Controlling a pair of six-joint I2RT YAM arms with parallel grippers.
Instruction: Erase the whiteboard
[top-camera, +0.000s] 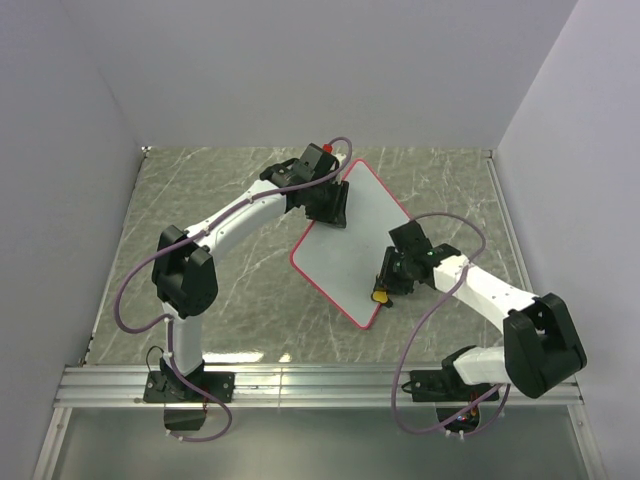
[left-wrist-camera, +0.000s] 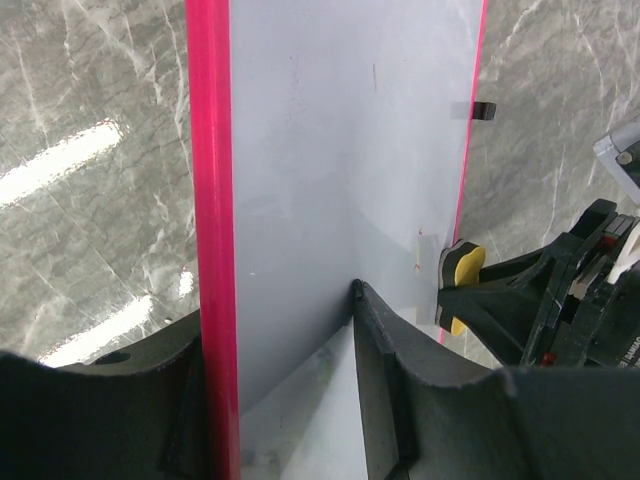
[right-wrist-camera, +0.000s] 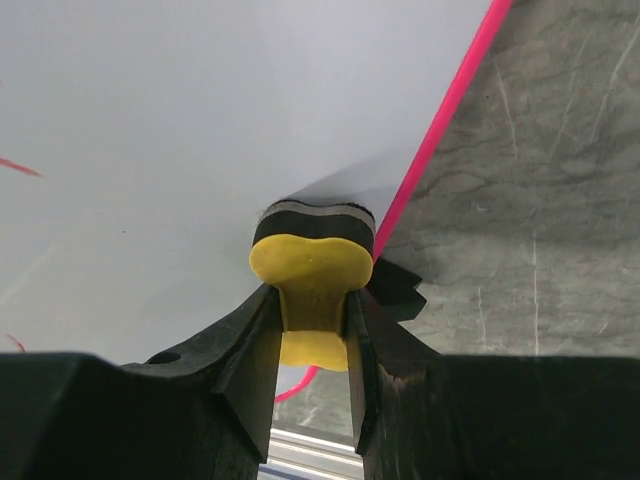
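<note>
My left end effector is clenched on the whiteboard: one finger sits outside the pink-red frame and the other presses on the white face, so the framed edge runs straight ahead between them. From there the board stretches away from my left fingers towards my right arm, at a diagonal across the marbled counter; it is tipped up. My right end effector is grasping the yellow eraser by its narrow waist, with the dark pad at its front against the white face just inside the pink frame. To the left of those fingers, two short red marks show on the board. A small black foot sticks out from the board's far edge.
</note>
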